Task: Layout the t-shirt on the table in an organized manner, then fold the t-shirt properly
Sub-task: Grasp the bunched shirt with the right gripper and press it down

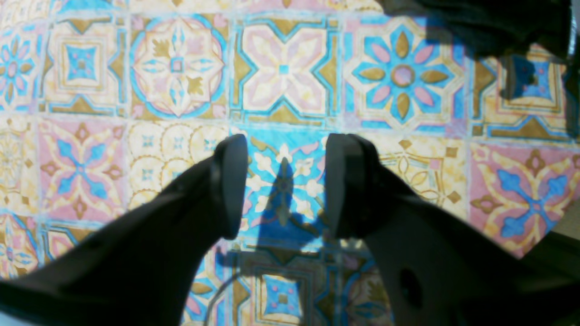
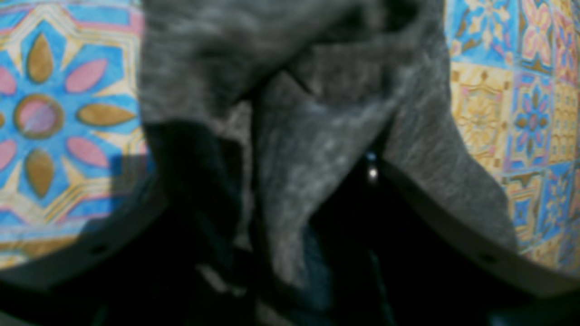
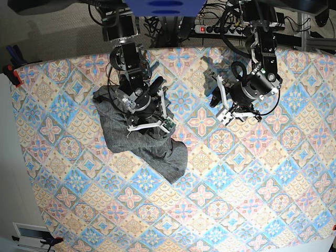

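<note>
Tiled table [image 3: 252, 173]; crumpled grey t-shirt [image 3: 157, 149]

Soft, matt heather-grey knit cloth on the t-shirt [image 3: 137, 137], wrinkly; smooth printed tile-pattern covering on the table [image 3: 252, 173]; matt black plastic on the left gripper [image 1: 284, 185] fingers.

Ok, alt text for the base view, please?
From above: a crumpled grey t-shirt lies bunched on the tiled table, the right gripper over it. The left gripper hangs apart, jaws open and empty.
</note>
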`<action>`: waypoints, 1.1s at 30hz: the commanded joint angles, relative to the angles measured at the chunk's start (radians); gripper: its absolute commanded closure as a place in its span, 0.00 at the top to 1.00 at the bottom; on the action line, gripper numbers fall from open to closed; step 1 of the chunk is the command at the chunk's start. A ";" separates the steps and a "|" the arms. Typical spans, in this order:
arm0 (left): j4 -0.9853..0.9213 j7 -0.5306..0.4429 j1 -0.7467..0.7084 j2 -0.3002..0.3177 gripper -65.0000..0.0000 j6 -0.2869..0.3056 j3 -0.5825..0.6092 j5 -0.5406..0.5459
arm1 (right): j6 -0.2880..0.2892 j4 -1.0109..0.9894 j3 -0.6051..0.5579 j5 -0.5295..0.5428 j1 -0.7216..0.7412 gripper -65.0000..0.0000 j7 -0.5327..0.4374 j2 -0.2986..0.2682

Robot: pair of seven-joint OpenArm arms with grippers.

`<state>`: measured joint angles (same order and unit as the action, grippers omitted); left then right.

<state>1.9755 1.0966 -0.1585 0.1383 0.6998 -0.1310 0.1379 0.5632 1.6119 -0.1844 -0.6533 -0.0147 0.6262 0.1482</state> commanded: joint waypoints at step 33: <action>0.015 -0.020 -0.005 -0.032 0.40 -0.002 0.000 0.013 | -0.012 0.299 0.105 0.040 0.008 0.39 0.050 0.003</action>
<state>1.9755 1.0973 -0.1669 0.1055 0.6998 -0.1310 0.1371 0.5659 1.8923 -0.0719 -0.6247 -0.0364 0.7139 0.1440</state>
